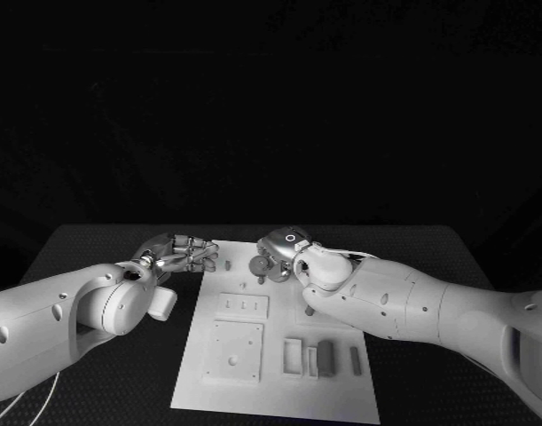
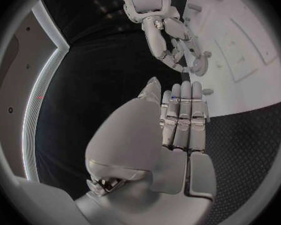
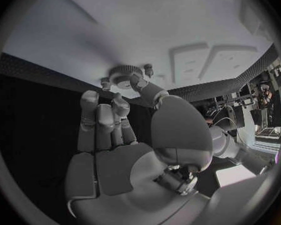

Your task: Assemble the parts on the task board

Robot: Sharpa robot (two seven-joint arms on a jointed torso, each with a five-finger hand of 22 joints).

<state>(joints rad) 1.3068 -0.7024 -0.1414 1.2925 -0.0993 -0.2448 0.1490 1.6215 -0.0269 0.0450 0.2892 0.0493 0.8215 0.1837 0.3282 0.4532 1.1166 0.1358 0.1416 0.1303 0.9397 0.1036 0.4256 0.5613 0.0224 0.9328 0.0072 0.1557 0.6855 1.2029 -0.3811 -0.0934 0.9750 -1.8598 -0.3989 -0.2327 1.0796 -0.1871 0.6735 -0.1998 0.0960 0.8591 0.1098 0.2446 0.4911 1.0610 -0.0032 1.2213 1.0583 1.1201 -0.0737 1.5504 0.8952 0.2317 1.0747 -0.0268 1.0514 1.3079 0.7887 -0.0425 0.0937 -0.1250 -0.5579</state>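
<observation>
The white task board (image 1: 271, 390) lies in the middle of the black table. My right hand (image 1: 286, 253) is over the board's far edge, and its thumb and fingers pinch a round toothed gear (image 3: 122, 75) there. The same gear (image 2: 200, 65) appears between that hand's fingers in the left wrist view. My left hand (image 1: 181, 253) hovers just off the board's far left corner. Its fingers (image 2: 181, 110) lie curled side by side with the thumb close by, and I see nothing in them.
A square plate (image 1: 235, 351) sits in the board's near left part. To its right several upright rectangular pieces (image 1: 294, 355) stand in a row. A small peg (image 1: 226, 264) stands near the board's far left corner. Bare table (image 1: 105, 240) lies left of the board.
</observation>
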